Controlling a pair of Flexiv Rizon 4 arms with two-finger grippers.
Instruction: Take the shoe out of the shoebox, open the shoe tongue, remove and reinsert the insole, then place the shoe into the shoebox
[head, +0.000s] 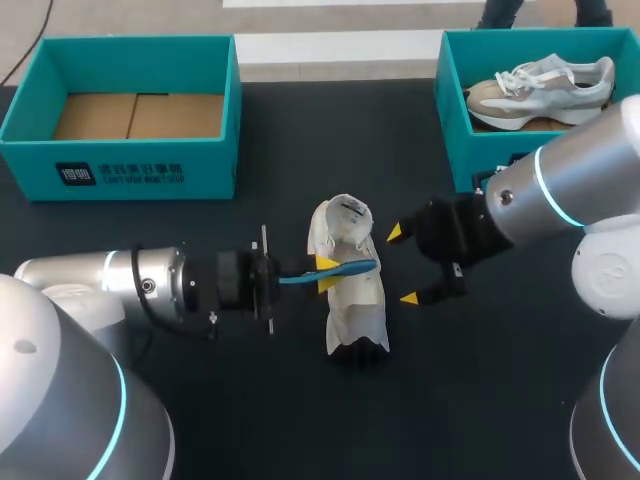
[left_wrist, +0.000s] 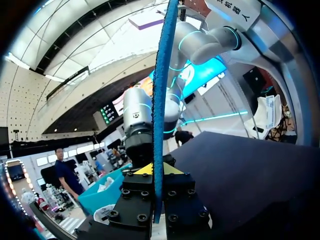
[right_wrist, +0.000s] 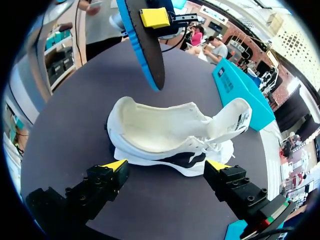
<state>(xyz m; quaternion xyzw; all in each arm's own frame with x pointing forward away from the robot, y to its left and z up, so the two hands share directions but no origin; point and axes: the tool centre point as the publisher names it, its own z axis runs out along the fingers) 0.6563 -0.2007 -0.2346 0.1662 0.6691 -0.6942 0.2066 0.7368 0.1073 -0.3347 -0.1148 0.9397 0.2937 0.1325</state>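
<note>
A white shoe (head: 352, 300) lies on the black table (head: 200, 400) at its middle, tongue folded back and its inside bare. My left gripper (head: 328, 272) hovers over the shoe's mouth, shut on a blue insole (head: 352, 267) that is held on edge. In the left wrist view the insole (left_wrist: 161, 90) rises as a thin blue strip from between the fingers of the left gripper (left_wrist: 159, 171). My right gripper (head: 403, 265) is open just right of the shoe. In the right wrist view the shoe (right_wrist: 165, 132) lies ahead of the open right gripper (right_wrist: 167, 166), with the insole (right_wrist: 147, 47) above it.
An empty teal shoebox (head: 120, 165) stands at the back left. A second teal box (head: 455, 110) at the back right holds a beige and white shoe (head: 545, 85). That left box (right_wrist: 240, 85) also shows beyond the shoe in the right wrist view.
</note>
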